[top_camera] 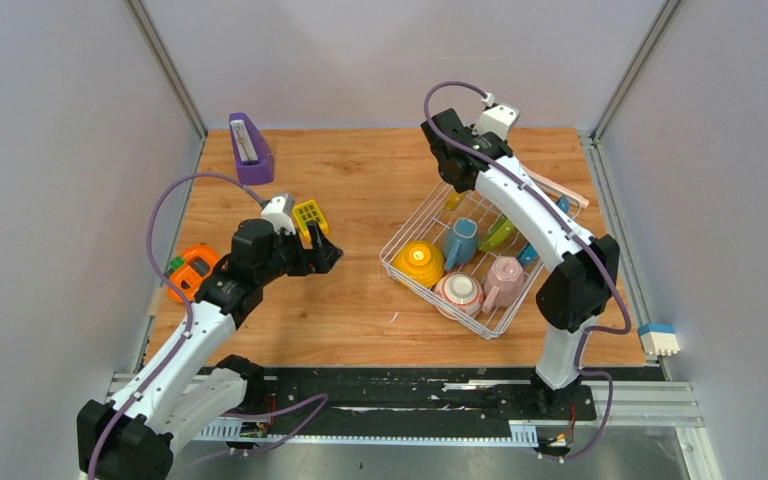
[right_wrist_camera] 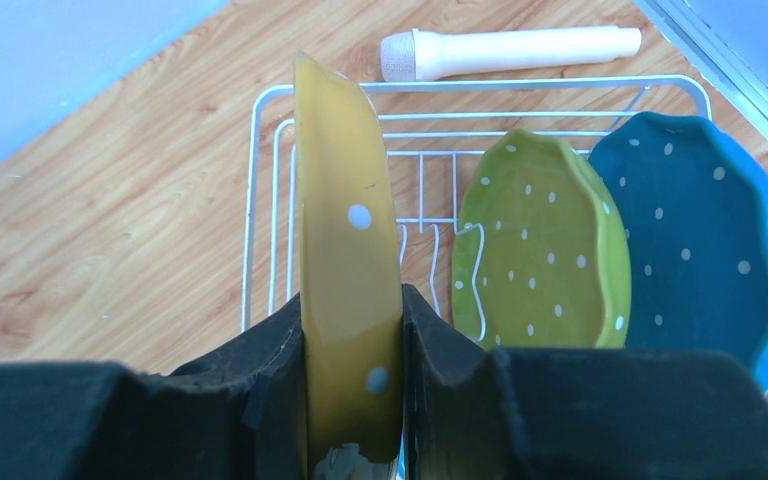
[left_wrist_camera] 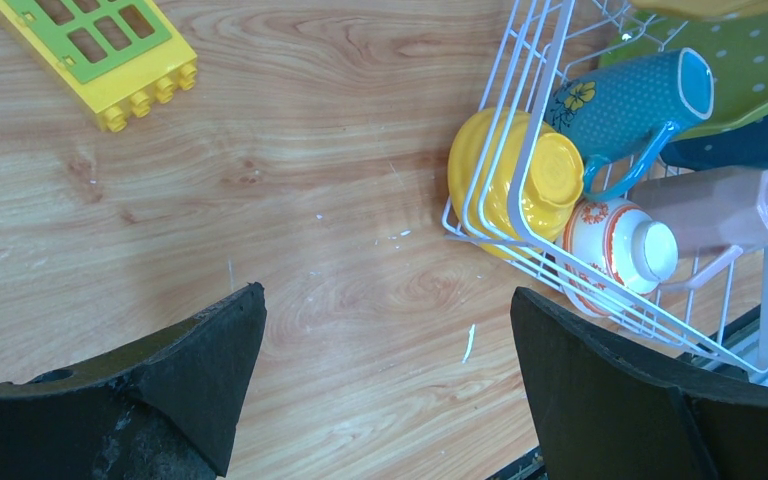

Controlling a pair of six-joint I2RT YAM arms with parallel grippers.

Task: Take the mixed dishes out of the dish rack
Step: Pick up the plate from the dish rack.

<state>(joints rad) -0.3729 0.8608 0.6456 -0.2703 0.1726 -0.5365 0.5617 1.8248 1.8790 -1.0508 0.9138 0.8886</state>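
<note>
yellow plate (right_wrist_camera: 345,250) gripped, green plate (right_wrist_camera: 540,240) just beside

The dish rack (top_camera: 425,215) lies on the bench (top_camera: 360,320) at three o'clock from my left jaws: bowl (top_camera: 420,262), cup (top_camera: 460,293), mugs (top_camera: 460,240) in its near end, plates (right_wrist_camera: 545,240) behind, another plate (right_wrist_camera: 345,250) between my right jaws.

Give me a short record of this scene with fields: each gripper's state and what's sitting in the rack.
left gripper: open, empty, above the table beside the rack
right gripper: shut on the yellow plate, which stands on edge
in rack: green plate, blue plate, blue mug, pink mug, yellow bowl, red-rimmed cup
</note>
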